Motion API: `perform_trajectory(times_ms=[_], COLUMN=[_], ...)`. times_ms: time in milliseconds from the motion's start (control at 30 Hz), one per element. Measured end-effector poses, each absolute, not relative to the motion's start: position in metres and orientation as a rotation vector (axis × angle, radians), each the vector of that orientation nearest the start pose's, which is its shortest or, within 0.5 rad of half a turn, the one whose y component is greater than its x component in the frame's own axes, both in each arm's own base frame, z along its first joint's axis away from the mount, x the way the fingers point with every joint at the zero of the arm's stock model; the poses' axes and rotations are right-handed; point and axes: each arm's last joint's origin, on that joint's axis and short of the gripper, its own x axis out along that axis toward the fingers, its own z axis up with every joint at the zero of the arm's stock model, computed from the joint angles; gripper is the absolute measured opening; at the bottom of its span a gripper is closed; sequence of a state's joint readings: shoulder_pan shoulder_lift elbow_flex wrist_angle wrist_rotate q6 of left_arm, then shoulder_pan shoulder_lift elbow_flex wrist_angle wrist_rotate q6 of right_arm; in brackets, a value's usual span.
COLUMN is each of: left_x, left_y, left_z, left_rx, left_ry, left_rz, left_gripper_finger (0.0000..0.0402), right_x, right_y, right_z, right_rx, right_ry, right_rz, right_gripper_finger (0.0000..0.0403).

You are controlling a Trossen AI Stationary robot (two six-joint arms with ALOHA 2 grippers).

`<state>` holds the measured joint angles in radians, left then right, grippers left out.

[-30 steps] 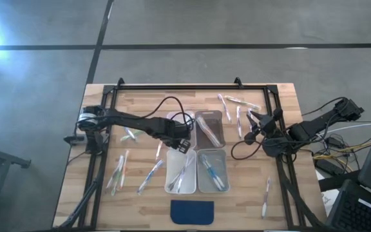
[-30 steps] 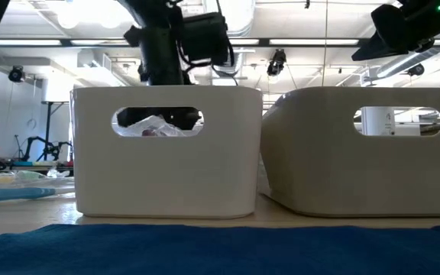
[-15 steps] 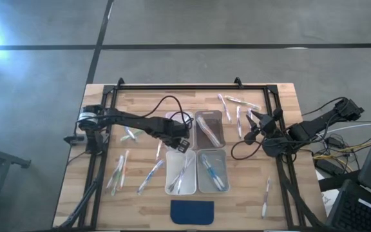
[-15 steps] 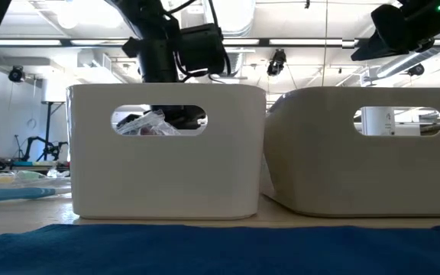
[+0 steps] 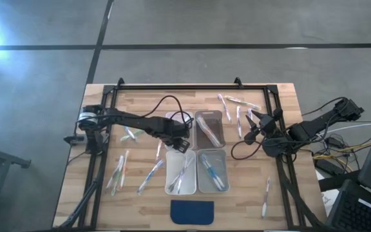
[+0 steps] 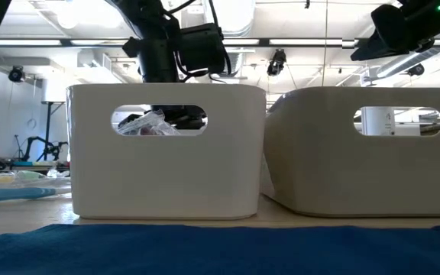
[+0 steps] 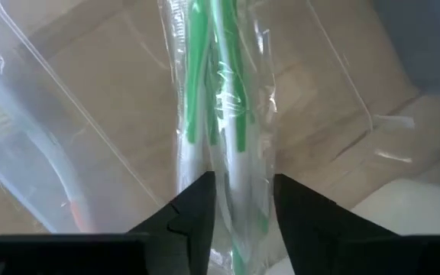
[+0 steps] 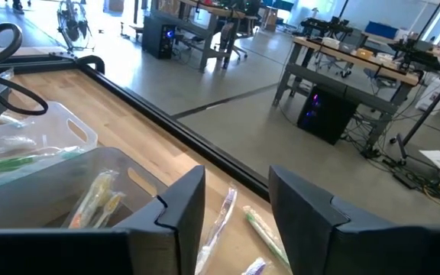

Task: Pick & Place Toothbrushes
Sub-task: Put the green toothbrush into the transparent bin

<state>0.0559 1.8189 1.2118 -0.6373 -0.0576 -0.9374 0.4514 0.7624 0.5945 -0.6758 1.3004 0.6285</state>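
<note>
Left end effector (image 5: 180,143) mid-table, low in the near end of the back-left bin, one of four clear bins set two by two at the table (image 5: 102,206) centre. Fingers (image 7: 193,218) parted to a medium gap, with a wrapped green toothbrush (image 7: 220,114) running straight between them on the clear bin floor. Wrapper close to both fingers, cannot tell if actually pinched. Same packet visible through the handle cutout in the low view, dark arm above it. More toothbrushes (image 5: 211,173) lying in the front-right bin (image 5: 213,188) and a few in the back-right bin (image 5: 210,115). Back-left bin mostly hidden under the left arm. Loose toothbrushes scattered near the table's left edge (image 5: 118,171), a couple between that edge and the front-left bin (image 5: 150,175), a cluster toward the back-right corner (image 5: 237,103), one near the front-right corner (image 5: 266,196). Right end effector (image 5: 253,125) near the table's right edge, beside the back-right cluster, raised above the wood, fingers apart at a medium gap and nothing between them. Dark blue pad (image 5: 192,211) flat at the middle of the front edge, just in front of the front bins, apart from them.
</note>
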Motion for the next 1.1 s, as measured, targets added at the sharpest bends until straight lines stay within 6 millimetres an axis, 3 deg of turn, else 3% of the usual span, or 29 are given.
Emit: perform_trajectory(times_ms=[300,600,900,1100], left_x=[0.360,0.371,0.365,0.358], left_y=[0.020,0.020,0.020,0.021], left_z=[0.194,0.231,0.267,0.280], left_rx=[-0.825,-0.772,-0.701,-0.644], left_ry=[1.087,1.082,1.183,1.220], left_rz=[0.570,0.488,0.507,0.578], left_gripper_finger=[0.0155,0.0153,0.0154,0.0154], right_x=[0.130,0.130,0.130,0.129], right_y=[0.032,0.032,0.032,0.032], right_z=[0.248,0.248,0.247,0.244], right_rx=[-0.087,-0.086,-0.089,-0.097], right_ry=[0.276,0.278,0.280,0.286], right_rz=[-0.911,-0.910,-0.910,-0.910], right_gripper_finger=[0.0135,0.0100,0.0067,0.0050])
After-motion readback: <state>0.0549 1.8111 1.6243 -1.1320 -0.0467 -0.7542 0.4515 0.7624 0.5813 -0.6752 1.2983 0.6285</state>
